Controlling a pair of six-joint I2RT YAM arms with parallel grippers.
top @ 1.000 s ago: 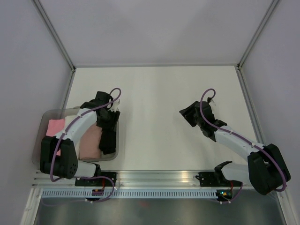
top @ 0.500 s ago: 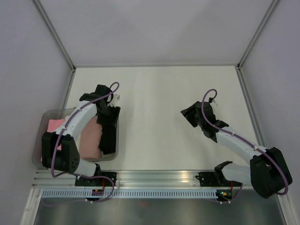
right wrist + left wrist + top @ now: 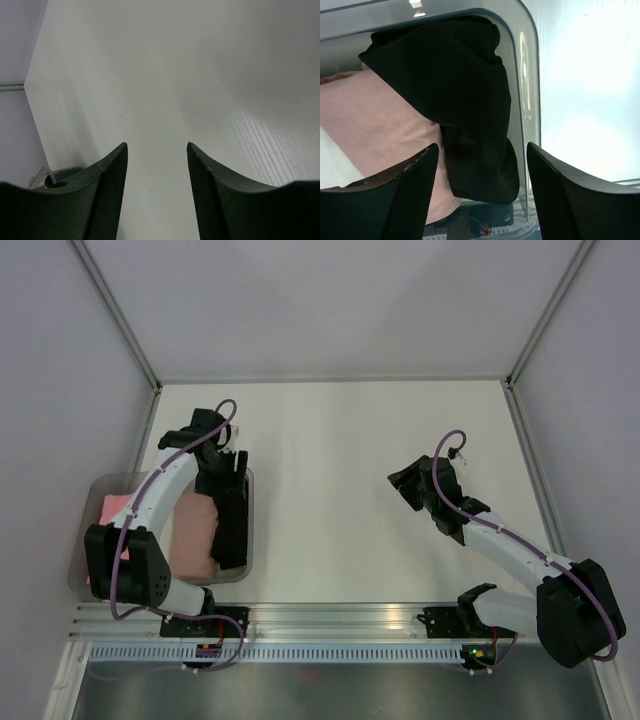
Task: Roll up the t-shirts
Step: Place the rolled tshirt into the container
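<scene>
White table (image 3: 330,440) is left bare beneath the spread right jaws. Below the spread left jaws (nothing pinched), the loosely rolled black cloth t-shirt (image 3: 470,100) is seen inside the clear plastic bin (image 3: 527,90), against a peach cloth roll (image 3: 385,125). Rolling is judged nearly finished.

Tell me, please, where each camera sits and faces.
Top external: above and behind, looking down at the table; left arm, right arm show.
Left wrist: faces the black t-shirt in the clear bin; open left tool shows.
Right wrist: faces the table; open right tool shows.
Shared: top and left wrist see that t-shirt.
</scene>
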